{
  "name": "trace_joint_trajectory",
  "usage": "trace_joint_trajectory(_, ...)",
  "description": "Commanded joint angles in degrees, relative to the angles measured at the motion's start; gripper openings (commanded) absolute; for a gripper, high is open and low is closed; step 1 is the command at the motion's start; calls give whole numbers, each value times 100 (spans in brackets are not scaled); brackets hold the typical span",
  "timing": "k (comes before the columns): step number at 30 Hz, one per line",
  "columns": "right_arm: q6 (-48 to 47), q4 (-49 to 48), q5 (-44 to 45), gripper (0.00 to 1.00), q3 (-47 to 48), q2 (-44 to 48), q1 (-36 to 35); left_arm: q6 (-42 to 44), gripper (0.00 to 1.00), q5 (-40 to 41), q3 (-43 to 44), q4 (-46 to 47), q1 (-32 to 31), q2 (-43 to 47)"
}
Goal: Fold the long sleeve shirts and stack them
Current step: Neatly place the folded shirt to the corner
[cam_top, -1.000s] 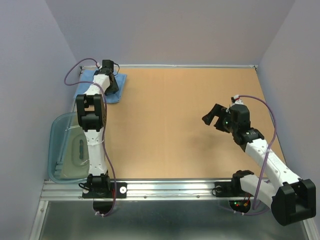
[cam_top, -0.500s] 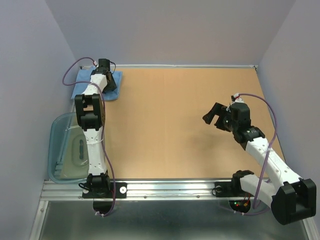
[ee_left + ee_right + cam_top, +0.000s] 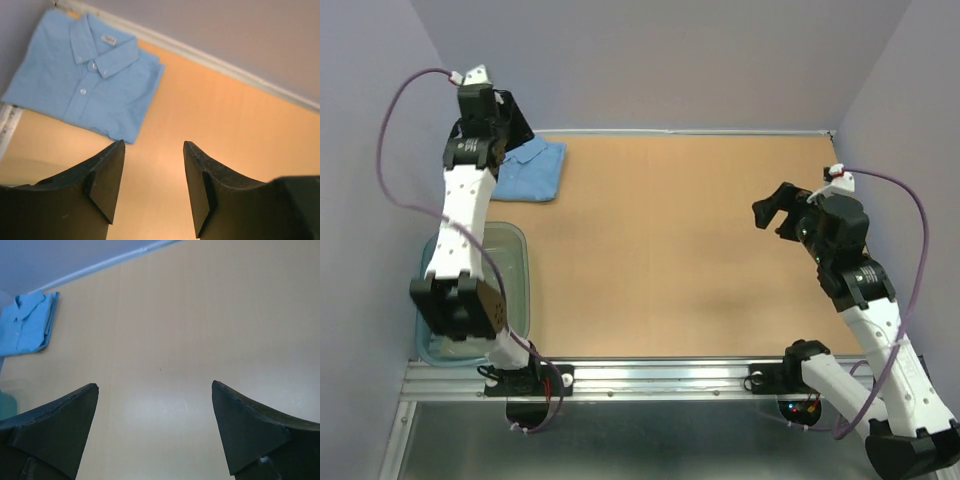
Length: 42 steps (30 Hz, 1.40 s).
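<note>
At the far-left corner of the bench (image 3: 670, 250) lies the shirt (image 3: 82, 75), light blue, folded into a neat rectangle, buttoned collar facing up. The left gripper (image 3: 153, 150) is high above it, fingers apart, empty. The right gripper (image 3: 154, 390), well apart from the shirt, gapes wide, empty.

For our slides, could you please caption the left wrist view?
Open, empty left tool hovers over the table; the folded light blue shirt lies by the wall.

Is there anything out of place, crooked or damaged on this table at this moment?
Nothing stands out. The light blue shirt lies neatly folded in the far left corner, collar buttoned. The left claw and right claw hang open and empty. The clear plastic tub sits at the left edge.
</note>
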<state>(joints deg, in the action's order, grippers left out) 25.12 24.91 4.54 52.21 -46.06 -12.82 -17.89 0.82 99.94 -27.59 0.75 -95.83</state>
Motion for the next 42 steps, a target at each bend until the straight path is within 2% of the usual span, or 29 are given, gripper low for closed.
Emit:
trace_joint_trajectory(1, -394, 567, 653, 100, 895, 492, 7, -21, 63, 216, -317, 17, -5, 1802)
trace_joint_trajectory(3, -482, 804, 968, 100, 1221, 807, 7, -30, 65, 522, -457, -9, -5, 2707)
trace_joint_trajectory(4, -569, 866, 1075, 100, 1326, 914, 7, -65, 69, 655, -501, -27, -5, 3302)
trace_joint_trajectory(7, -797, 1051, 1470, 100, 1704, 1397, 7, -66, 73, 1103, -809, 52, -5, 4236)
trace_joint_trajectory(12, -1123, 1060, 1700, 100, 1785, 2258, -1, 101, 93, 2114, -2036, 456, -22, 6521)
trace_joint_trajectory(17, -1255, 1051, 1858, 100, 1319, 3224, 7, 268, 94, 2721, -2839, 290, -435, 8103)
trace_joint_trajectory(20, -1212, 1043, 2042, 100, 1091, 3603, 7, 347, 96, 2993, -3085, -34, -594, 8710)
trace_joint_trajectory(24, -1168, 1007, 2376, 100, 792, 3824, 7, 304, 99, 3319, -3384, -167, -691, 9327)
trace_joint_trajectory(29, -1098, 973, 2526, 100, 519, 3807, -1, 418, 99, 3469, -3806, 228, -761, 10004)
trace_joint_trajectory(34, -1132, 858, 2570, 100, 273, 3745, 7, 260, 99, 3714, -3999, 263, -858, 9865)
trace_joint_trajectory(42, -1326, 691, 2491, 100, 229, 3640, 7, 479, 99, 4233, -4053, 659, -1059, 9742)
